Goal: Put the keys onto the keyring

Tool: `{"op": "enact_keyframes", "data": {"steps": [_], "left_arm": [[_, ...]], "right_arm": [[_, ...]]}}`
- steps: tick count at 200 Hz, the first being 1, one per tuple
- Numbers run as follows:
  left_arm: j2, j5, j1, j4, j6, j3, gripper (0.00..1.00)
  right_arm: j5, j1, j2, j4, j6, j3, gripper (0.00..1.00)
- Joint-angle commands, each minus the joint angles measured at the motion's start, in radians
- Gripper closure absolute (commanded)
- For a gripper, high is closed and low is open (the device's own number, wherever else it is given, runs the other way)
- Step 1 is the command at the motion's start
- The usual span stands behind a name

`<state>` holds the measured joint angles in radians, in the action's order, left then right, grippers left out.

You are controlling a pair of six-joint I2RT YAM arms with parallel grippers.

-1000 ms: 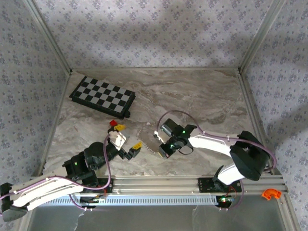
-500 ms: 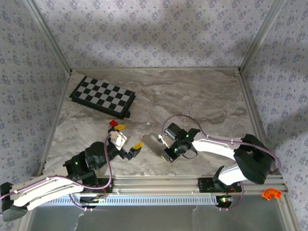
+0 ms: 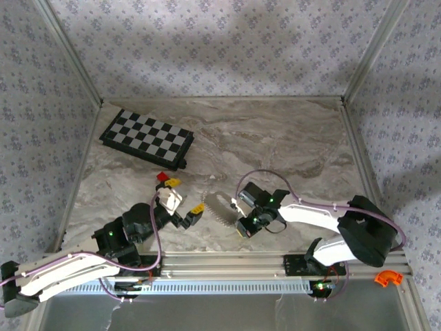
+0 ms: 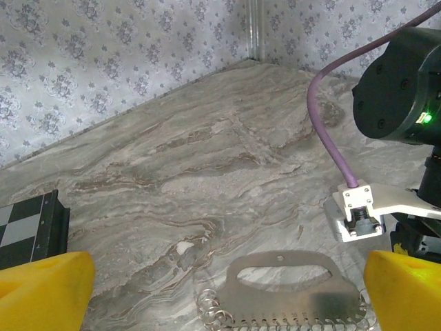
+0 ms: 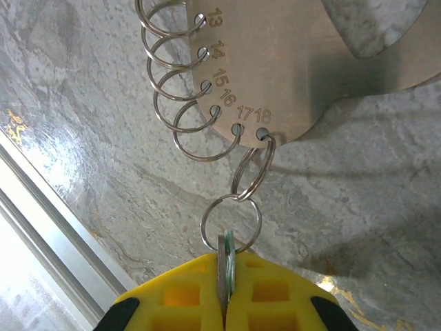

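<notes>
**Inspector:** Report the right claw.

**Operator:** My right claw (image 5: 224,293) is closed. Its yellow pads (image 5: 275,293) pinch the key (image 5: 227,255) edge-on, and a thin silvery edge with a sliver of mint green shows between them.

**Inspector:** Where is the keyring?

**Operator:** The keyring (image 5: 203,224) sits just above my pads, with its lower arc meeting the top of the key. I cannot tell whether the wire passes through the key's hole. A second split ring (image 5: 262,169) links the keyring to the hole stamped 18 in a flat metal plate (image 5: 296,69). Holes 13 to 17 each carry a ring of their own. The plate lies flat on the marble table (image 5: 83,158), whose aluminium edge rail (image 5: 48,227) runs close by.

**Inspector:** And the left claw?

**Operator:** My left claw (image 4: 222,293) is open, with its yellow fingertips (image 4: 41,293) wide apart and high over the marble. The plate's handle slot and coiled rings lie between them. The chessboard (image 4: 27,231) is at the left edge of that view, and the right arm's purple cable (image 4: 324,117) curves down on the other side.

**Inspector:** How does it look from above?

**Operator:** Both claws sit near the table's front edge. The plate lies between them, and the right claw is at its near end.
</notes>
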<state>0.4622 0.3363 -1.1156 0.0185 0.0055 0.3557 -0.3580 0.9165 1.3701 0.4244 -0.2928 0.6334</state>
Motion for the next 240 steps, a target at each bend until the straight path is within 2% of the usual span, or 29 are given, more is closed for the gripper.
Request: {"op": "enact_keyframes", "data": {"steps": [1,115,176,240], "left_arm": [[0.004,-0.011,0.008,-0.038,-0.008,0.002,0.01],[0.030,-0.030,0.025,-0.069,0.000,-0.002,0.01],[0.046,-0.039,0.030,-0.075,-0.001,0.001,0.01],[0.043,-0.035,0.031,-0.025,-0.039,0.017,0.01]], "right_arm": [[-0.007,0.010,-0.012,-0.003,-0.040,-0.027,1.00],[-0.006,0.013,-0.025,-0.035,-0.101,-0.081,1.00],[0.027,0.011,-0.065,-0.001,-0.109,-0.081,0.82],[0.111,0.004,-0.215,0.058,-0.114,-0.069,0.70]]}}
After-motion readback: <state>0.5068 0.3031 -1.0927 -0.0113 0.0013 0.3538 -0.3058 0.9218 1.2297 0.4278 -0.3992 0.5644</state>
